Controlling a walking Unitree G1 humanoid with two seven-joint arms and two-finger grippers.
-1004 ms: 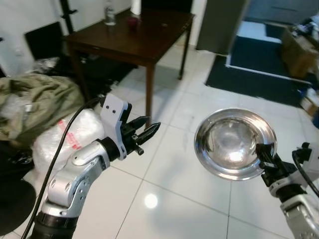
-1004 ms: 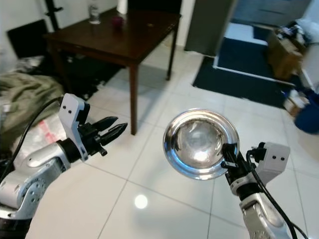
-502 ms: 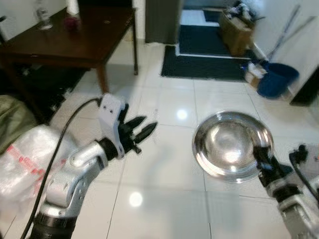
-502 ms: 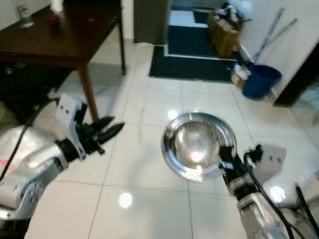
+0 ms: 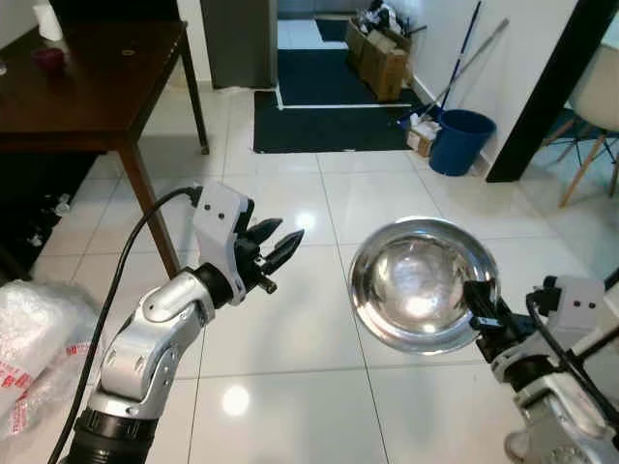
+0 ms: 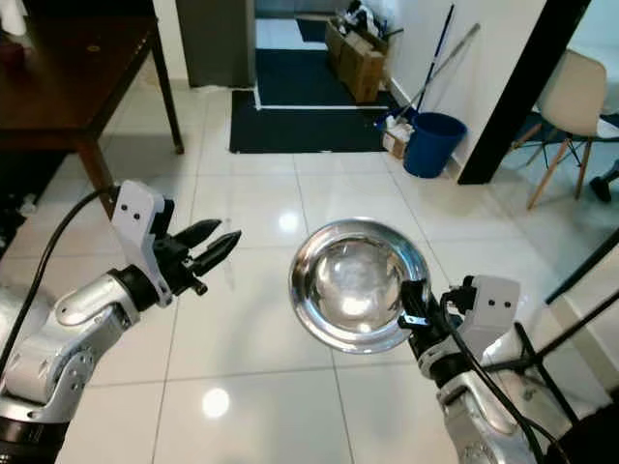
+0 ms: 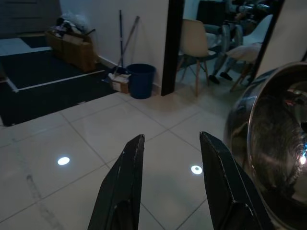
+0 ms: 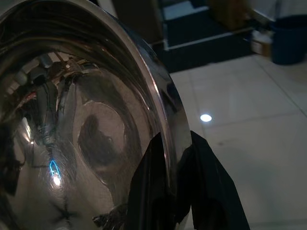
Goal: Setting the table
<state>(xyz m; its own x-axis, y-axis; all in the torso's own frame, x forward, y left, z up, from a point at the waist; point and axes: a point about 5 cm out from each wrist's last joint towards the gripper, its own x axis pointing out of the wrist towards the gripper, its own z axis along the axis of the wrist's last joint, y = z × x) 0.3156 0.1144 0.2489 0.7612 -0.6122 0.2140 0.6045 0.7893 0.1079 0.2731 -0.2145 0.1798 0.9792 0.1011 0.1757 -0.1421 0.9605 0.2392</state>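
Observation:
A shiny steel bowl (image 5: 421,280) is held up in the air over the white tiled floor, tilted with its hollow toward me. My right gripper (image 5: 481,307) is shut on the bowl's rim at its right side; in the right wrist view the two black fingers (image 8: 201,191) pinch the bowl rim (image 8: 160,105). My left gripper (image 5: 280,246) is raised to the left of the bowl, open and holding nothing. In the left wrist view the left fingers (image 7: 127,182) stand apart, with the bowl (image 7: 278,148) off to one side.
A dark wooden table (image 5: 87,87) stands at the far left with a small red thing (image 5: 48,58) on it. A white plastic bag (image 5: 29,338) lies on the floor at left. Ahead are a dark mat (image 5: 319,87), cardboard boxes (image 5: 382,53), a blue bucket (image 5: 461,140) and a chair (image 5: 595,116).
The camera has turned to the right: the table slid off to the left and the doorway, bucket and chair came into view. Both arms keep their pose, the bowl still held.

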